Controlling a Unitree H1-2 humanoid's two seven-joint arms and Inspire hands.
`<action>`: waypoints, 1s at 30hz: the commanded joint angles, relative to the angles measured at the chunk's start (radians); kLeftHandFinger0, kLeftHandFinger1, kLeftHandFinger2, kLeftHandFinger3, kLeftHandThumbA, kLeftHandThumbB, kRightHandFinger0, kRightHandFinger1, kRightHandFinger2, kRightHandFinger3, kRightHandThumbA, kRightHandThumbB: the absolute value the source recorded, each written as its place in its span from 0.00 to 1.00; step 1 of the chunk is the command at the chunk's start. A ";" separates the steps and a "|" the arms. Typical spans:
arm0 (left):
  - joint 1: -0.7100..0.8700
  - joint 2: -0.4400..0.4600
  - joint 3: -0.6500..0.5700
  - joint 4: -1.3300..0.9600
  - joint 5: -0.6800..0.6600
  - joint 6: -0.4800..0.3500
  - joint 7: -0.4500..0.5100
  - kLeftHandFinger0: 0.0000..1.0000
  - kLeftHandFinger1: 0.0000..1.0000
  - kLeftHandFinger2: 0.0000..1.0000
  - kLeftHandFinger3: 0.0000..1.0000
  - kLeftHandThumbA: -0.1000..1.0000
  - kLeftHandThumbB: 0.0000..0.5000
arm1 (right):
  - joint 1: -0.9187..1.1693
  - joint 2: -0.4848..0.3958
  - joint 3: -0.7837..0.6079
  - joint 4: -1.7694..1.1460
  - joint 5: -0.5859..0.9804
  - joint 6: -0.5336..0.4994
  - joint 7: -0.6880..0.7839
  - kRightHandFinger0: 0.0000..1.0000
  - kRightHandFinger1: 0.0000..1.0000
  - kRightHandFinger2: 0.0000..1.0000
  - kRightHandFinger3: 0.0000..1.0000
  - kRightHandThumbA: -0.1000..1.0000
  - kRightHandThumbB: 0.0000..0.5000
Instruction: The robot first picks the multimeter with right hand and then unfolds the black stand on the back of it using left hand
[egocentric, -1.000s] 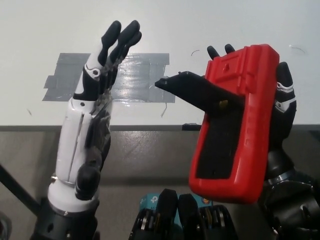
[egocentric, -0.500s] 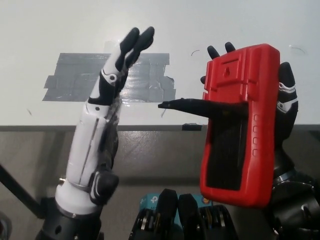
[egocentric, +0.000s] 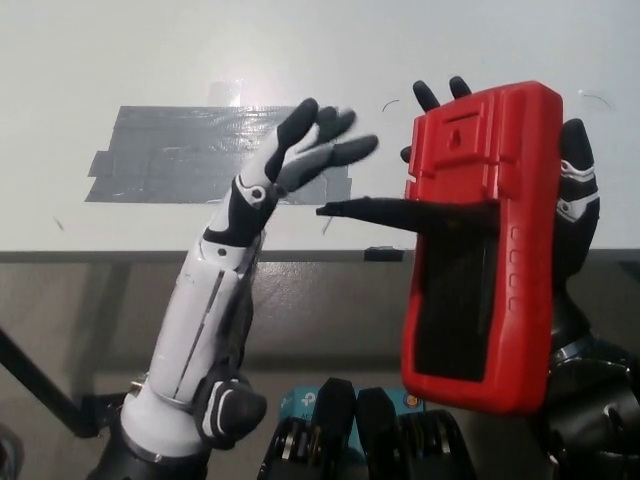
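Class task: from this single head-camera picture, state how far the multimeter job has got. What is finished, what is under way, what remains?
Done: the right hand holds the red multimeter up, its back to the camera. The black stand already juts out toward the left, so it looks partly unfolded. In hand: the white left hand, open, is near the stand's tip without touching it. Left: taking the stand's tip with the left hand and pulling it further open.

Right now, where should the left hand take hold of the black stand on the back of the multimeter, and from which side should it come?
Probably at the free tip of the black stand, coming from the robot's left. The stand juts out sideways from the red multimeter, held in the right hand, and its thin end points toward the open left hand, apart from it.
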 joint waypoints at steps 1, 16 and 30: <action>0.004 -0.004 -0.010 -0.017 -0.022 0.001 -0.016 1.00 0.53 0.57 1.00 1.00 0.79 | -0.048 0.009 0.001 -0.043 0.034 -0.027 0.018 0.00 0.25 0.77 0.83 0.00 0.24; 0.014 -0.026 -0.009 -0.001 0.043 -0.047 -0.001 0.54 0.00 0.00 1.00 1.00 0.59 | -0.058 0.018 -0.010 -0.091 0.060 -0.038 -0.053 0.00 0.18 0.70 0.58 0.00 0.29; 0.018 -0.076 0.062 0.061 0.134 -0.229 0.115 1.00 1.00 1.00 1.00 1.00 0.61 | -0.078 0.024 -0.028 -0.088 0.106 -0.049 -0.067 0.00 0.23 0.81 0.88 0.00 0.23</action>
